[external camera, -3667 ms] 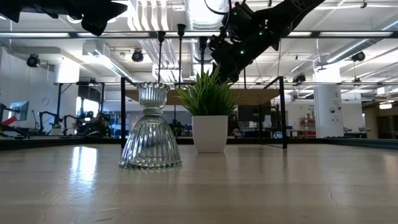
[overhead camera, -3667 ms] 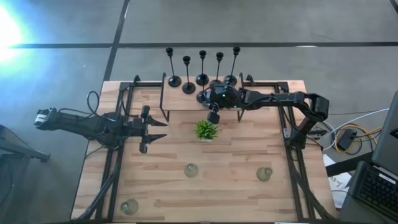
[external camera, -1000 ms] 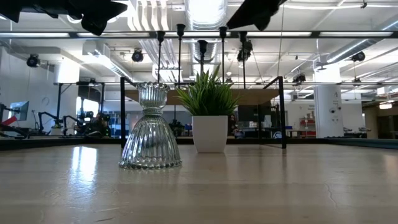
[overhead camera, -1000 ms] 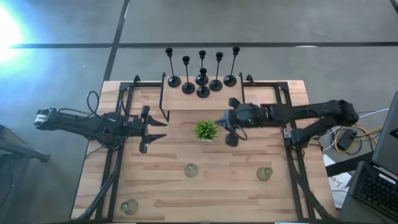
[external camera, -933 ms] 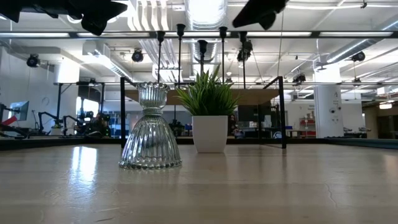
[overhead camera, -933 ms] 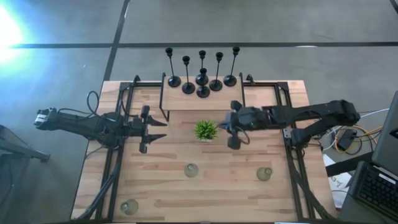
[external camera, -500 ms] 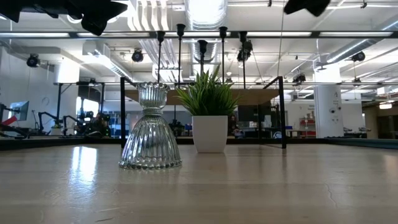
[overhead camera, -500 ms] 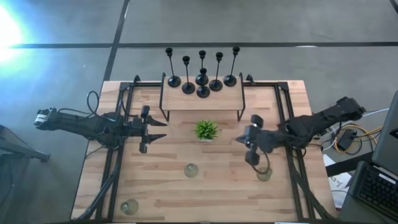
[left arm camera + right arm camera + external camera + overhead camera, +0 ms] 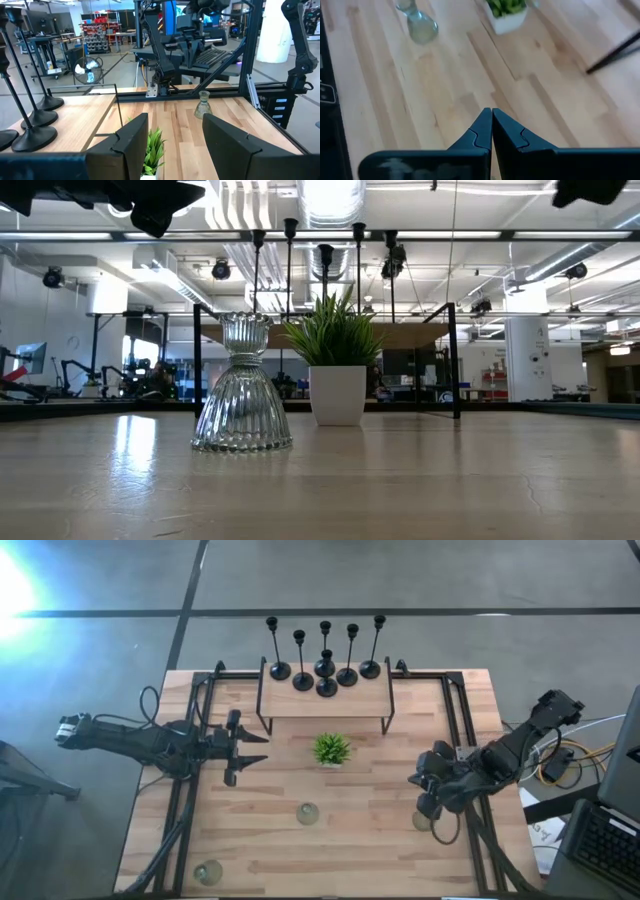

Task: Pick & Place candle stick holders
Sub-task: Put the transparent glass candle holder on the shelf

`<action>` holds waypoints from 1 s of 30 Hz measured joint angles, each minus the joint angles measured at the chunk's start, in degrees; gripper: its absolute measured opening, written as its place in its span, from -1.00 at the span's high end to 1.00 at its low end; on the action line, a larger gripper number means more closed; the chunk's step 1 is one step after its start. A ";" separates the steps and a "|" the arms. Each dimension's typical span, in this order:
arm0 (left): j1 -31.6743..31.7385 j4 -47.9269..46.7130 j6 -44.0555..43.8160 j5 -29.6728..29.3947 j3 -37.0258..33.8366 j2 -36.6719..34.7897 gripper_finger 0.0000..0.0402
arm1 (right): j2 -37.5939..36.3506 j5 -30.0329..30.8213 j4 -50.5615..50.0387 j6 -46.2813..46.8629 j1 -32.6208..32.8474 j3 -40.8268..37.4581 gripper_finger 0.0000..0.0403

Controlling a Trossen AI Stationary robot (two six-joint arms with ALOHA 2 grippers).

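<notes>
A pale wooden surface (image 9: 300, 860) sits under bright shop lights. At its left edge the left pincer (image 9: 243, 748) waits, released and empty. Six black candle stick holders (image 9: 325, 665) stand on the far shelf. Toward the right, the right pincer (image 9: 424, 806) hangs clenched, empty, above a squat glass holder (image 9: 425, 821).

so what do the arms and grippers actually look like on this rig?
Both arms are dark, jointed links. The left arm trails black cable loops and has a pale block at its base end. The left gripper has two broad, flat black fingers. The right gripper has slim, tapered black fingers with notched inner edges.
</notes>
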 joint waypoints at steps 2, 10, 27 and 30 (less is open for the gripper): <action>0.00 0.00 0.01 0.00 0.00 0.00 0.04 | 0.01 -0.03 -1.17 3.13 1.58 0.00 0.96; 0.00 0.00 0.01 0.02 0.00 0.00 0.04 | 0.03 -0.20 -8.16 13.10 6.31 0.86 0.96; 0.00 -0.03 -0.08 0.00 -0.14 0.00 0.04 | 0.56 -27.53 -14.64 39.88 12.94 -3.14 0.96; 0.00 -0.04 0.39 -0.01 -0.35 0.02 0.04 | 1.97 -28.73 -10.37 44.81 17.19 -6.26 0.96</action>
